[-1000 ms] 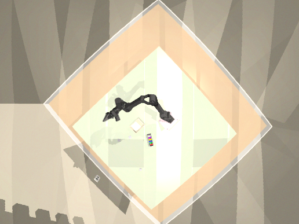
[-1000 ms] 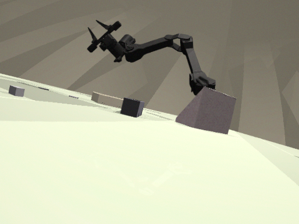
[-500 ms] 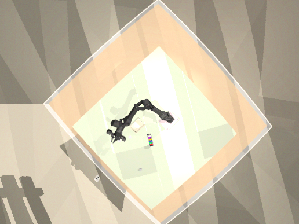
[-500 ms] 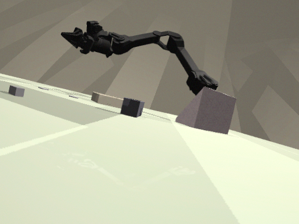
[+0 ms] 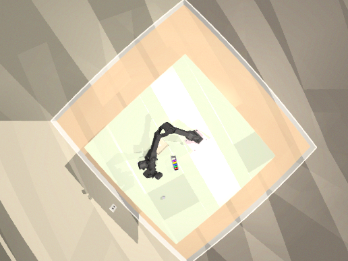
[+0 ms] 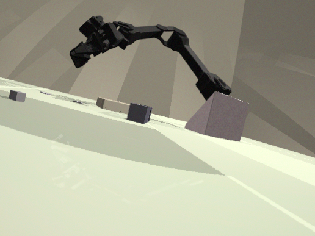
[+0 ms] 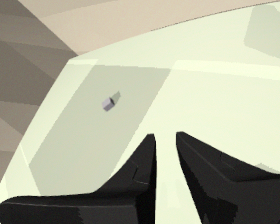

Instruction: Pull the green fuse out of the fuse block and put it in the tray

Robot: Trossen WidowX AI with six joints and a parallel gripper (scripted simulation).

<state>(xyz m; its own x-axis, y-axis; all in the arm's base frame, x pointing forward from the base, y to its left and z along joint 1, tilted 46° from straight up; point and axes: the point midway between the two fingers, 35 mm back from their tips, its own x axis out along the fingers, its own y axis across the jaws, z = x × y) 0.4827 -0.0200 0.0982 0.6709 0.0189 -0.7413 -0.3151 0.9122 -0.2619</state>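
Black angular jaws stand nearly closed on nothing, high above the pale glossy table (image 7: pixel 206 97).

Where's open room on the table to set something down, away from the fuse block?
In the top view, the roomiest patch is the bright strip right of the fuse block, running toward the table's lower edge. The shaded patch between the fuse block and the small grey object is also free. It is crowded where the arm base, tray and fuse block sit close together.

Fuse block (image 5: pixel 175 162) too small to tell single fuses apart.
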